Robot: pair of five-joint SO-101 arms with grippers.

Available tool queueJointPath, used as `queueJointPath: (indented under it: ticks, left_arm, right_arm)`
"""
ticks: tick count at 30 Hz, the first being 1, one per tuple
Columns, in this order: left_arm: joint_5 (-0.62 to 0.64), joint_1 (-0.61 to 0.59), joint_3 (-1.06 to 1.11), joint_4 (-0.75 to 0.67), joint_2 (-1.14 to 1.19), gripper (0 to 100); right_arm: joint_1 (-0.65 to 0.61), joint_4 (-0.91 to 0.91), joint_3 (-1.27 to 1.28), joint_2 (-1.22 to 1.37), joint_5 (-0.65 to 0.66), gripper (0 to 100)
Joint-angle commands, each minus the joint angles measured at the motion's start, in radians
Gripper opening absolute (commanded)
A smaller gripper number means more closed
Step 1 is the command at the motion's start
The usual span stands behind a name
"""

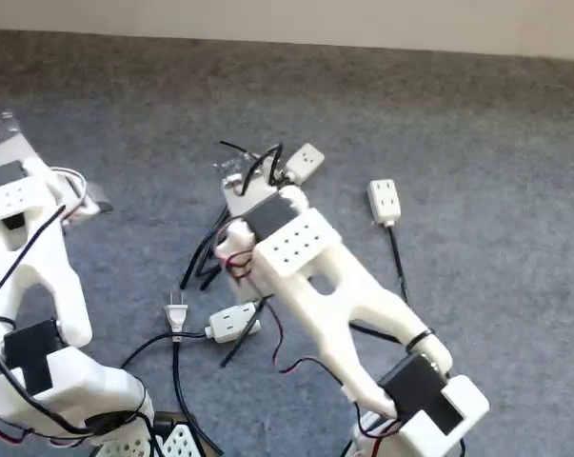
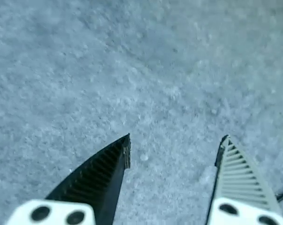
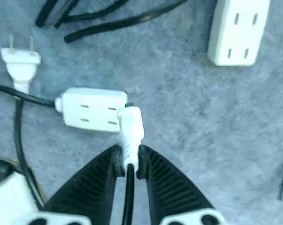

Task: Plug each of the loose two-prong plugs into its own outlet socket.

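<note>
Probably a robotics lab: white robot arms (image 1: 363, 305) stand on a grey carpeted counter (image 1: 496, 124), with a pale wall (image 1: 382, 19) at the far edge.

Grey, finely flecked table surface (image 1: 496, 114). A white two-prong plug (image 3: 130, 126) and a white outlet socket (image 3: 92, 110), each on a black cord (image 3: 128, 192). White arms (image 1: 334, 286), black motors (image 1: 415, 386). Black, ribbed fingers (image 3: 96, 180) on the right gripper (image 3: 128, 152).
</note>
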Motion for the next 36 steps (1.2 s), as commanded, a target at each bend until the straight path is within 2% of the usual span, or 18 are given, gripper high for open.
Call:
queueJointPath:
  ticks: [1,6,10,14,26,36]
  left_arm:
    - [0.026,-0.054,-0.061,0.018,-0.004,30]
    - [0.026,-0.231,-0.059,-0.040,0.004,30]
    - [0.026,-0.381,-0.054,-0.100,0.004,30]
    - [0.020,-0.446,-0.030,-0.160,0.005,30]
    - [0.023,-0.433,0.170,-0.411,0.005,30]
    - [0.025,-0.430,0.180,-0.425,0.005,30]
  right_arm:
    - [-0.061,0.021,-0.044,-0.016,-0.103,0.6]
    - [-0.050,0.033,-0.031,-0.008,-0.120,0.6]
    - [-0.050,-0.042,0.050,-0.016,-0.120,0.6]
    - [-0.048,-0.108,0.116,-0.016,-0.120,0.6]
    - [-0.051,-0.107,0.131,-0.016,-0.120,0.6]
    - [-0.053,-0.051,0.125,-0.016,-0.120,0.5]
